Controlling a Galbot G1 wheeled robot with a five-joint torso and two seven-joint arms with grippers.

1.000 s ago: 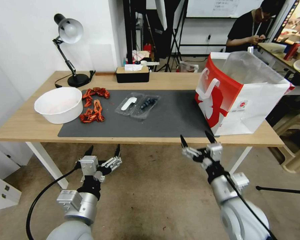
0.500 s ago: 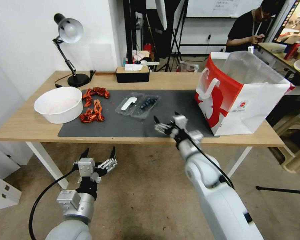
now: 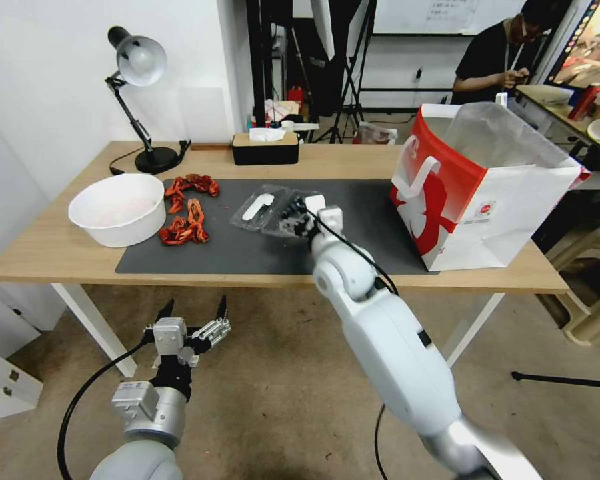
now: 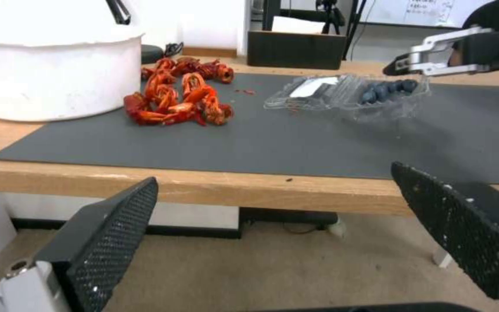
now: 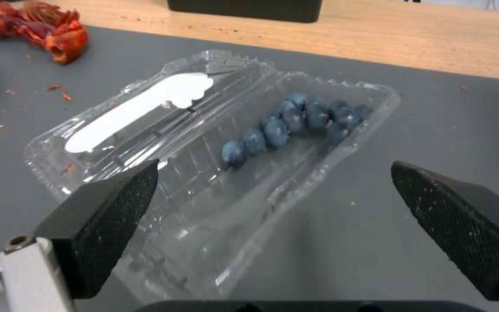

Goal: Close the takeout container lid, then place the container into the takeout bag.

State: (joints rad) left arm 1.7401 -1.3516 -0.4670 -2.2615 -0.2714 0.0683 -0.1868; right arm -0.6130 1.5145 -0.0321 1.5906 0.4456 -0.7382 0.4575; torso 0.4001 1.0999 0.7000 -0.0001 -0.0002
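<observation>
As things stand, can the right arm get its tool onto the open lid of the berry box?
Probably yes. The right tool hangs open just above the takeout container, and the lid lies flat on the mat beside the berry half with nothing over it. The left tool is parked below the table edge.

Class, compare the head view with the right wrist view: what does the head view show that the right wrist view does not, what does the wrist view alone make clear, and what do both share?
Head view alone: the takeout bag standing at the mat's right end, the white bowl, the lamp, and the left gripper open below the table edge.

Right wrist view alone: the right gripper open just over the takeout container, with single berries countable.

Both: the container lying open, its lid flat beside the berry half, plus the red crayfish and the black tissue box.
</observation>
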